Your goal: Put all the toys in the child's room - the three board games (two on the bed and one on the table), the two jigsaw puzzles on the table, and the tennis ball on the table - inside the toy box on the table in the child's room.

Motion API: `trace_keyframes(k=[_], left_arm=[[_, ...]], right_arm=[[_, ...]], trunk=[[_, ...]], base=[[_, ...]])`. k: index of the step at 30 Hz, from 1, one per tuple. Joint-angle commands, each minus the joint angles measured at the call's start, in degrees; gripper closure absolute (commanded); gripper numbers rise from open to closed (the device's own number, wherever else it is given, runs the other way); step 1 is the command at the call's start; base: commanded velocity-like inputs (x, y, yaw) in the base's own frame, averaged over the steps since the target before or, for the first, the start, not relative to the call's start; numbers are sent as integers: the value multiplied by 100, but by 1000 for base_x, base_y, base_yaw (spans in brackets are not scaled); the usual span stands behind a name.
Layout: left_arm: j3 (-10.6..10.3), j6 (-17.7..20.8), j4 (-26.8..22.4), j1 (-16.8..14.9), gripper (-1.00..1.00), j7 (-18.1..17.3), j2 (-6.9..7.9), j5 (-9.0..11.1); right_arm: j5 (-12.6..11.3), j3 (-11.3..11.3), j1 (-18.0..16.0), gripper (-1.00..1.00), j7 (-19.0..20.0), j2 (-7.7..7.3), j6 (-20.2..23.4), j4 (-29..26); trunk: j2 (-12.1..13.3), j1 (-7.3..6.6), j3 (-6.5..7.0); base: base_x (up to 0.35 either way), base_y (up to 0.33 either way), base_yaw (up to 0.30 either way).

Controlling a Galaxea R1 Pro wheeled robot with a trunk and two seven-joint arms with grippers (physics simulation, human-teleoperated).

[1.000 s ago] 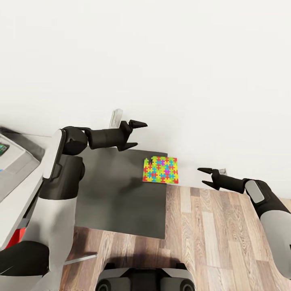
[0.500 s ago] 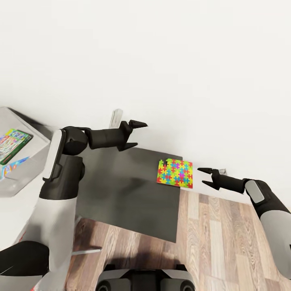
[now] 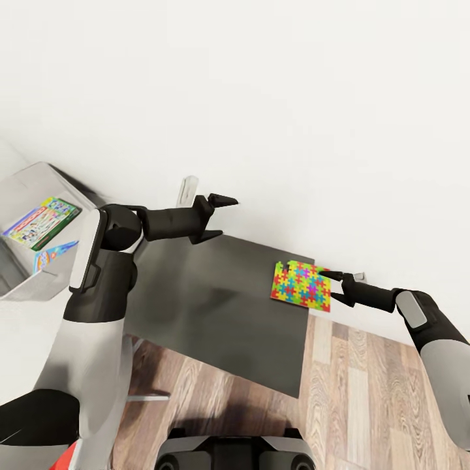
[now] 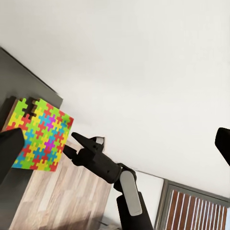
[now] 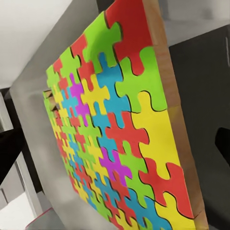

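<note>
A jigsaw puzzle (image 3: 301,285) of bright interlocking pieces lies flat at the far right corner of the dark-grey table (image 3: 215,307). My right gripper (image 3: 326,285) is open, level with the puzzle's right edge, its two fingertips spread beside that edge. In the right wrist view the puzzle (image 5: 120,129) is very close. The left wrist view shows the puzzle (image 4: 38,134) with the right gripper (image 4: 68,142) next to it. My left gripper (image 3: 228,217) hangs open and empty above the table's far edge. The grey toy box (image 3: 29,179) at the left holds a green-edged board game (image 3: 42,222) and a blue one (image 3: 55,253).
A white wall runs close behind the table. Wood-plank floor (image 3: 365,391) lies right of and in front of the dark top. My own base (image 3: 235,450) is at the near edge. A small grey bracket (image 3: 188,190) stands against the wall.
The whole view has swung, so table and puzzle slid right in the picture and more of the toy box came in. The right gripper now sits at the puzzle's edge.
</note>
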Motion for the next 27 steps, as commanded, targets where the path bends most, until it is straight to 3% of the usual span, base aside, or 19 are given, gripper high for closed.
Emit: trace_keyframes(k=[1,27], left_arm=[[6,11,-2,-6,-100,60,-4,48],[6,7,-2,-12,-100,67,-12,48]], right_arm=[[35,-20,-4,-100,34,2,26,1],[35,-26,-4,-100,37,-3,26,1]], trunk=[[-9,3,-7],[-9,3,-3]], base=[[0,0,72],[0,0,15]])
